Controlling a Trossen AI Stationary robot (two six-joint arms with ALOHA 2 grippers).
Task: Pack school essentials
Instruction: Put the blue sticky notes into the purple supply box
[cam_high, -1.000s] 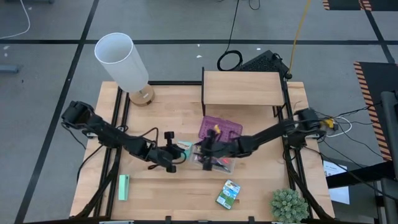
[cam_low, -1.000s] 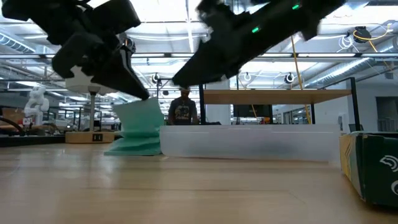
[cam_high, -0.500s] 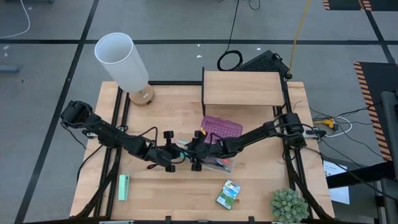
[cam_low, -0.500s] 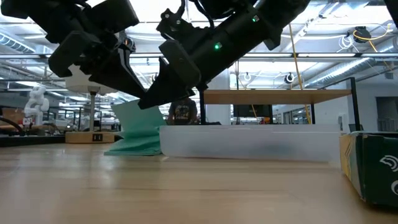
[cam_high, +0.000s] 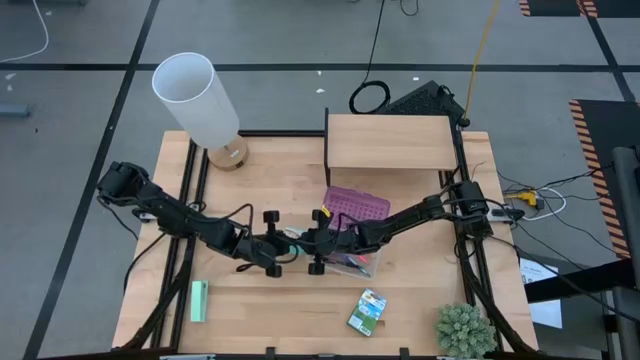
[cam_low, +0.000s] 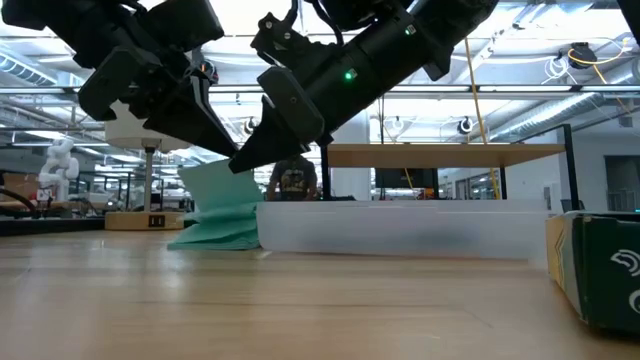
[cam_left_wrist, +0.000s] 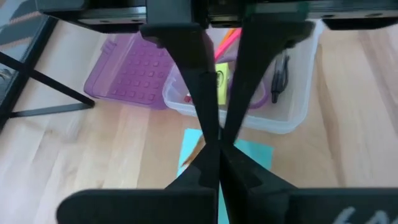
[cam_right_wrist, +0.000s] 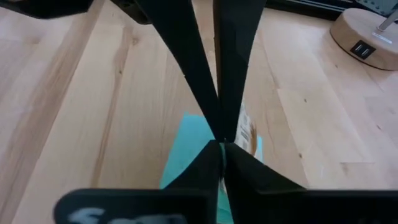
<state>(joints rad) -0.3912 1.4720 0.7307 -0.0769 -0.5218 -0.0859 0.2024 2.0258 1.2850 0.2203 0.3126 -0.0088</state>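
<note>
Both claws meet mid-tabletop (cam_high: 260, 310): left claw (cam_high: 283, 252) and right claw (cam_high: 312, 246) each pinched closed on the teal stationery set (cam_low: 222, 205), left of the clear case (cam_low: 400, 228).

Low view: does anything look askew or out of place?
The teal pack beside the clear case stands tilted, one edge off the table, pinched by the left gripper. The right gripper, shut, crowds the same spot.
</note>
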